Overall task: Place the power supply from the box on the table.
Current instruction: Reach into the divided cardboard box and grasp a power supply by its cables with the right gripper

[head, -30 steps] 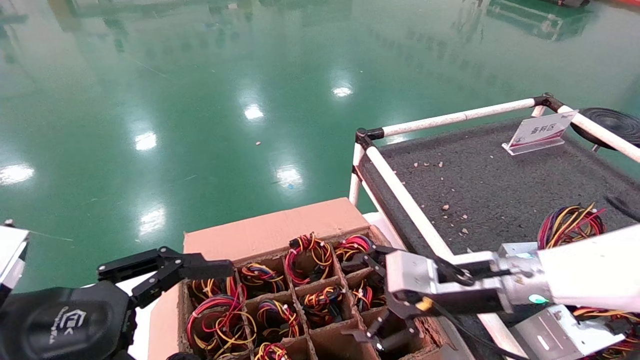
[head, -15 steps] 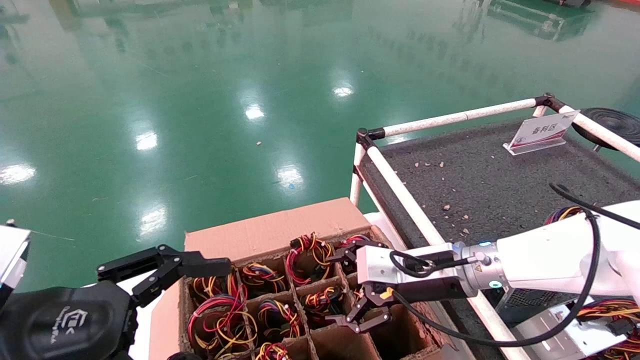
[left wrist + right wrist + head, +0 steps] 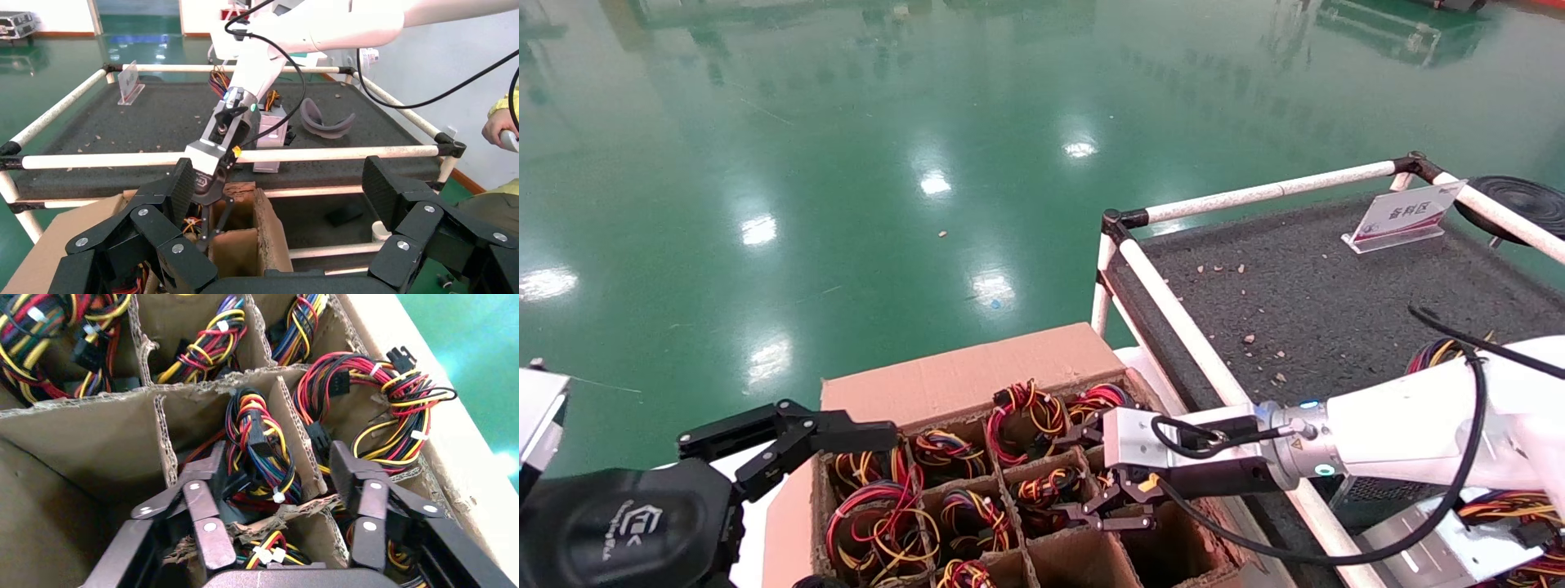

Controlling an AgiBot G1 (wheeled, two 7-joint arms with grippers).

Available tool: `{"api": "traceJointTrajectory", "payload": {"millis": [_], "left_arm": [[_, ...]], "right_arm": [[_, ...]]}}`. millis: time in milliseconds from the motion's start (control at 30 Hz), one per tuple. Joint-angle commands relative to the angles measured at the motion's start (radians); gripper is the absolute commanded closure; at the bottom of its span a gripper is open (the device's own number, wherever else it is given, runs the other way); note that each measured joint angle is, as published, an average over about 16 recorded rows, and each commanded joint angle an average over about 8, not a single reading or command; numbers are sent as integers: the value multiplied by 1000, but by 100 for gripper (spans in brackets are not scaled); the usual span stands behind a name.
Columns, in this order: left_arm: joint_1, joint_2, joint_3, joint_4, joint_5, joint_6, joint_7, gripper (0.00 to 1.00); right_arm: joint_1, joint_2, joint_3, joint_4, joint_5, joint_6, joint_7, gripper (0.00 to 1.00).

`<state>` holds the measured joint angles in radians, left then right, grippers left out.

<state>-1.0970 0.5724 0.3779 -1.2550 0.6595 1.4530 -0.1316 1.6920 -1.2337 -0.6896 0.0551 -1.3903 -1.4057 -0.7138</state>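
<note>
Power supply (image 3: pixel 260 450) between open right end effector (image 3: pixel 275 496) fingers, in box (image 3: pixel 977 371)

green floor (image 3: pixel 846 163), sign card (image 3: pixel 1401 216), black disc (image 3: pixel 1520 200)

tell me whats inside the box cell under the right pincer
Inside the box, the cell below the open right pincer holds a looped wire bundle of red, yellow, black and blue. The metal body beneath is hidden.

Right claw (image 3: pixel 1109 508) spread (angled downward), left claw (image 3: pixel 789 445) open, parked
</note>
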Motion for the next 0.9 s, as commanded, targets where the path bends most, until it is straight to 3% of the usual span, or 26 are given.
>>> {"api": "traceJointTrajectory", "payload": {"millis": [33,900], "left_arm": [[0,0,0,0,0,0,0,0],[0,0,0,0,0,0,0,0]], "right_arm": [[2,-6,-1,-9,-3,11,-5,100],[23,-8,13,-52,19,-7,9,100]]}}
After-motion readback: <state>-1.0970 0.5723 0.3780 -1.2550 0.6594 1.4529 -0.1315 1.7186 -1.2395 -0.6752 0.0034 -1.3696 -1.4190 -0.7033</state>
